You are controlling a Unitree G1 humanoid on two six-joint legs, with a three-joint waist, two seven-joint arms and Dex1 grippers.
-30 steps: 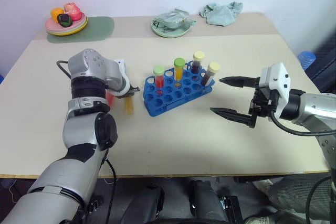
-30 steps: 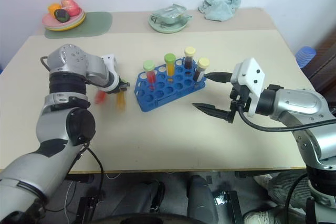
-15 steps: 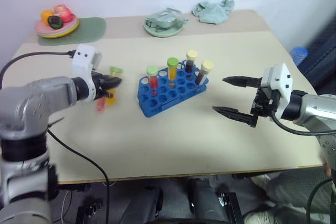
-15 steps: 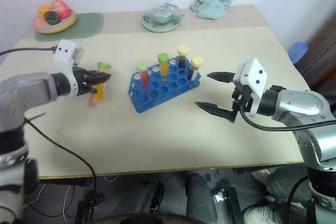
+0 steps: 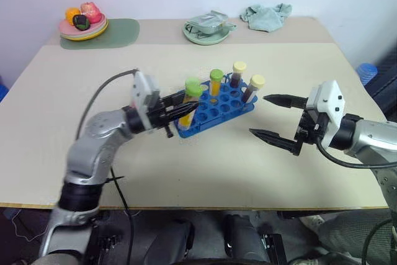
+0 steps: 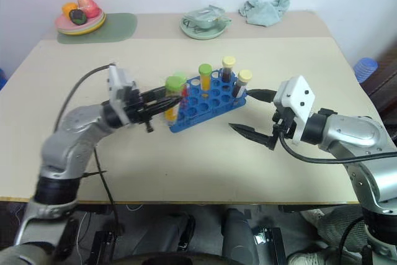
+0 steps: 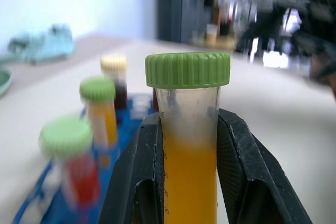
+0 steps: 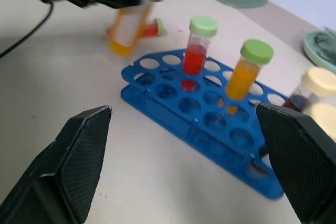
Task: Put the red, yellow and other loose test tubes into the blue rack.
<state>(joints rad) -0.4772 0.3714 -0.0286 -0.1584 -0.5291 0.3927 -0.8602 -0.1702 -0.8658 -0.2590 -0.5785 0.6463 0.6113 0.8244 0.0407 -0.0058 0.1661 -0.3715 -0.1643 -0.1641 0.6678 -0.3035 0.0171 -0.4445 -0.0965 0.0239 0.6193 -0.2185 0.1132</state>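
The left gripper (image 7: 184, 177) was clamped on a green-capped tube of yellow liquid (image 7: 190, 166), its two black fingers (image 7: 139, 182) pressing the tube's sides just under the cap. It held that tube above the tabletop at the near-left corner of the blue rack (image 5: 214, 113), leaning toward the rack rather than upright. In the rack stood four tubes: a green-capped red one (image 8: 198, 45), a green-capped yellow one (image 8: 247, 69) and two cream-capped dark ones (image 5: 239, 76). A further red tube (image 8: 149, 27) appeared to lie loose on the table beyond the rack's left end.

The right gripper (image 5: 276, 119) hung spread wide and empty, well apart from the rack's right end.

The step in hand looked like carrying the yellow tube to the rack; next it would need righting and lining up over a free hole before being lowered.

Faint graduation marks ran down the held tube, too small to read; no other writing showed.
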